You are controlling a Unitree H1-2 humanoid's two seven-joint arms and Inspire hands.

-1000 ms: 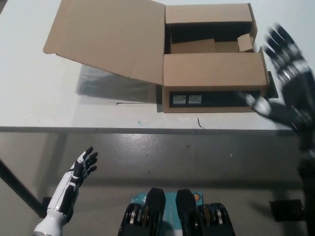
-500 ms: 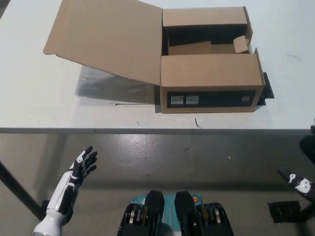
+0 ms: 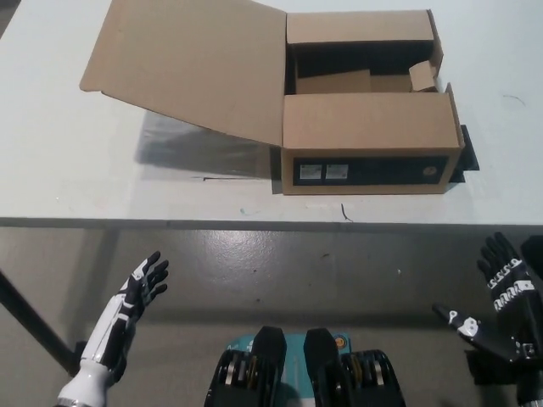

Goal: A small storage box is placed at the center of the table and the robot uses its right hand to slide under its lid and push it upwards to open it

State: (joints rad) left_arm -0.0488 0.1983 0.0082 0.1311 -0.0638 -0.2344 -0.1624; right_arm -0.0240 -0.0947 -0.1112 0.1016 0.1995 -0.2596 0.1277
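Storage box (image 3: 369, 140) sits mid-desk, near front edge; lid (image 3: 191, 68) already flung open, leaning out left of box, interior exposed. Cardboard: likely light, fairly stiff, creasable; would slide if shoved. Best purchase: lid's free edge, fingers under. White desk (image 3: 76, 182) smooth, low friction. Grey floor below box. Right robot hand (image 3: 501, 305) below box, fingers spread, empty. Left robot hand (image 3: 136, 297) resting lower left, fingers apart, empty.

box (image 3: 366, 136) lid (image 3: 191, 64) open, hands low
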